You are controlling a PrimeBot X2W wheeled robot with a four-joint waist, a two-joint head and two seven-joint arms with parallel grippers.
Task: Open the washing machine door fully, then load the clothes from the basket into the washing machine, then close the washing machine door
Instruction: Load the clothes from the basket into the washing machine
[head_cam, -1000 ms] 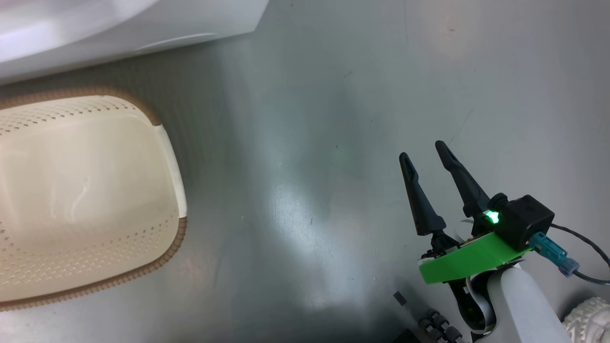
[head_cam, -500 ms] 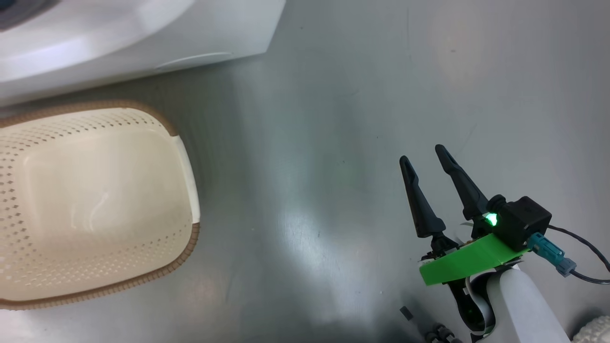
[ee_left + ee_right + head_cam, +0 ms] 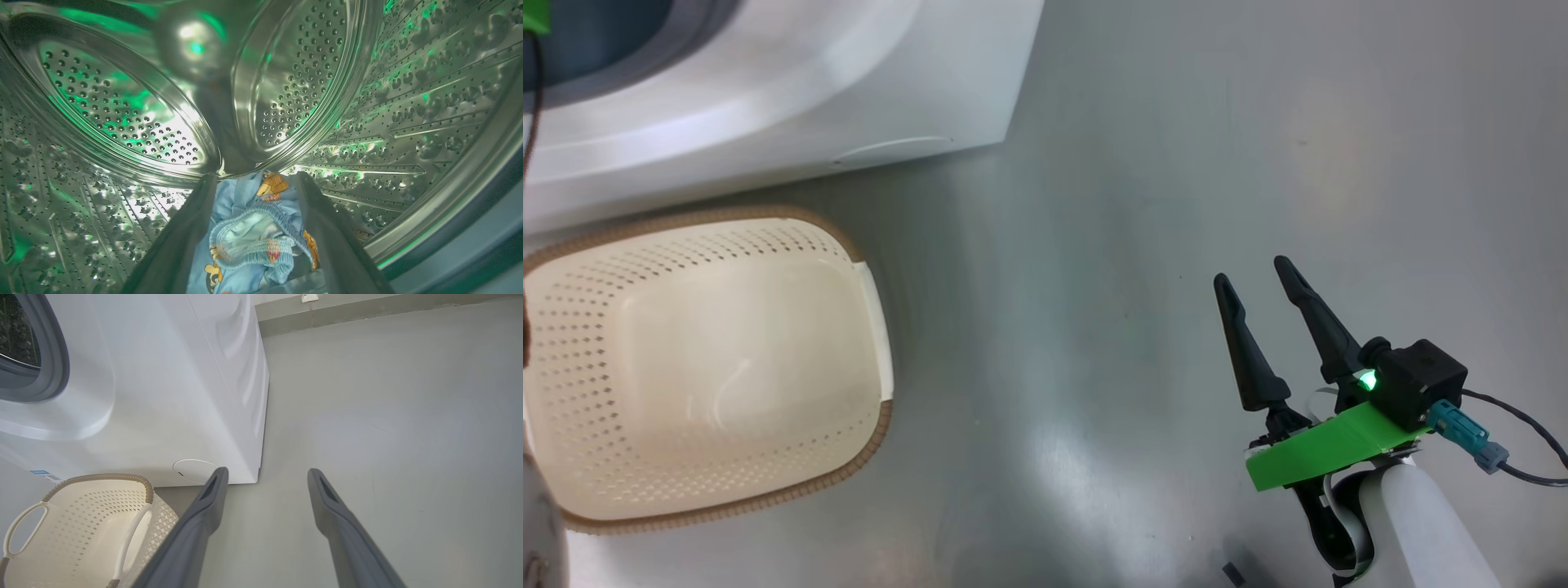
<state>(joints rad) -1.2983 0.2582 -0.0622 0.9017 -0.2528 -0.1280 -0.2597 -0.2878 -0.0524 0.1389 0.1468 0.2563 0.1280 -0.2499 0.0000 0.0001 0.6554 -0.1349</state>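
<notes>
In the head view the basket (image 3: 727,245) sits on the grey floor (image 3: 1094,245) just in front of the washing machine (image 3: 849,98). Its perforated inside is bare, so the loading looks finished. The right gripper (image 3: 1251,272) hovers over open floor well to the right of both, its two dark fingers apart and pointing away from the robot with nothing between them. In the left wrist view the left gripper (image 3: 256,176) reaches inside the steel drum (image 3: 122,122), jaws spread wide. The clothes (image 3: 249,232), light blue with orange cartoon prints, lie in a crumpled heap on the drum's lower wall. They are straight ahead of the jaws and framed between the fingers, with a gathered elastic hem facing the camera and no clear long axis. Whether the cloth touches either finger cannot be told, but it does not look pinched. The left arm is therefore the one that must back straight out before the door can swing. In the right wrist view the spread fingers aim at the floor beside the machine's lower front corner, with the grey gasket (image 3: 57,371) at the upper left and the basket at the lower left.
</notes>
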